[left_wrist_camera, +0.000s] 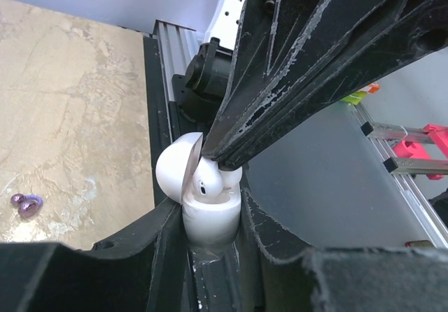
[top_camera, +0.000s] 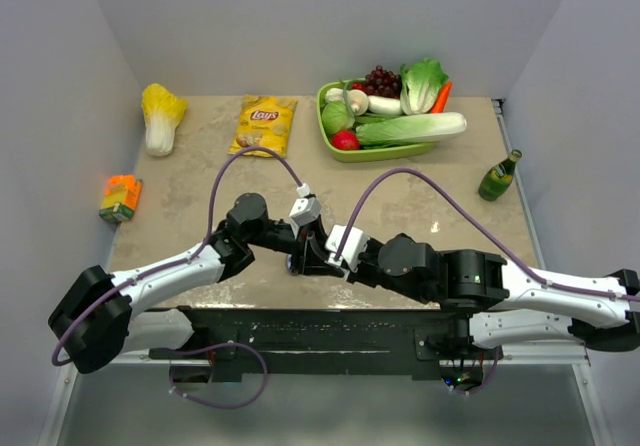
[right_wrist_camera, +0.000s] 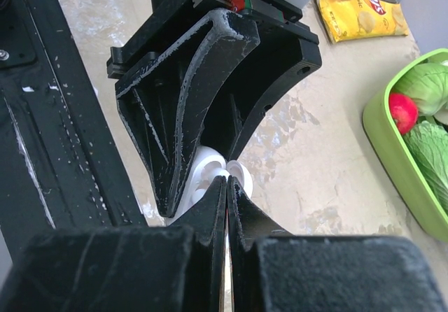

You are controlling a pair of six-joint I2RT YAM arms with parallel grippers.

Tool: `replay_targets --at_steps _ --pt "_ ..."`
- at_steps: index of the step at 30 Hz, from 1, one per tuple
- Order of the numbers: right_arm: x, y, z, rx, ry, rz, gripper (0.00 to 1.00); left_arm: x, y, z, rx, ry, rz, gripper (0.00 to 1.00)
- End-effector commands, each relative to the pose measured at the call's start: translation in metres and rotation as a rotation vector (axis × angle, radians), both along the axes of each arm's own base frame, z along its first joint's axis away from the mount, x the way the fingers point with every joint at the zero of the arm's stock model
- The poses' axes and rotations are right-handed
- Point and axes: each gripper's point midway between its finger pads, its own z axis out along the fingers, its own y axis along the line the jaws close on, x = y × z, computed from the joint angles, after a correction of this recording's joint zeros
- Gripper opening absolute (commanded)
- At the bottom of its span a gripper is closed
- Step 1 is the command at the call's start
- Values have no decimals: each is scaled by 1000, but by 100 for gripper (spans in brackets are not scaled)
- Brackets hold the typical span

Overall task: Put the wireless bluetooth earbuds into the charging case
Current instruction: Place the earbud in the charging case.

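My left gripper (left_wrist_camera: 210,213) is shut on the white charging case (left_wrist_camera: 208,229) and holds it upright over the table's near edge. Its round lid (left_wrist_camera: 171,168) is swung open. A white earbud (left_wrist_camera: 208,180) sits in the case's mouth with another white bud (left_wrist_camera: 232,178) beside it. My right gripper (right_wrist_camera: 227,180) is shut, and its joined tips press down onto the buds from above. In the right wrist view the case (right_wrist_camera: 201,171) shows just beyond those tips. From the top view both grippers (top_camera: 312,254) meet at the front middle. Two lilac earbuds (left_wrist_camera: 28,204) lie on the table.
At the back stand a green tray (top_camera: 372,152) of vegetables, a Lays chip bag (top_camera: 264,124) and a napa cabbage (top_camera: 161,116). A green bottle (top_camera: 499,176) is at the right and an orange carton (top_camera: 120,197) at the left. The black mounting rail (top_camera: 330,324) runs along the near edge.
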Motion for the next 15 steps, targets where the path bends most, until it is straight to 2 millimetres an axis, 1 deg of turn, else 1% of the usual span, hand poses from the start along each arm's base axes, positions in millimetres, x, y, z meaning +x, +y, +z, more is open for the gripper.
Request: replay_targets --at_steps 1,15 --pt "-3 4 4 32 -19 19 0 5 -3 23 -56 -69 -19 0" --pt "-10 7 5 49 -21 55 0 3 -5 28 -68 -76 -44 0"
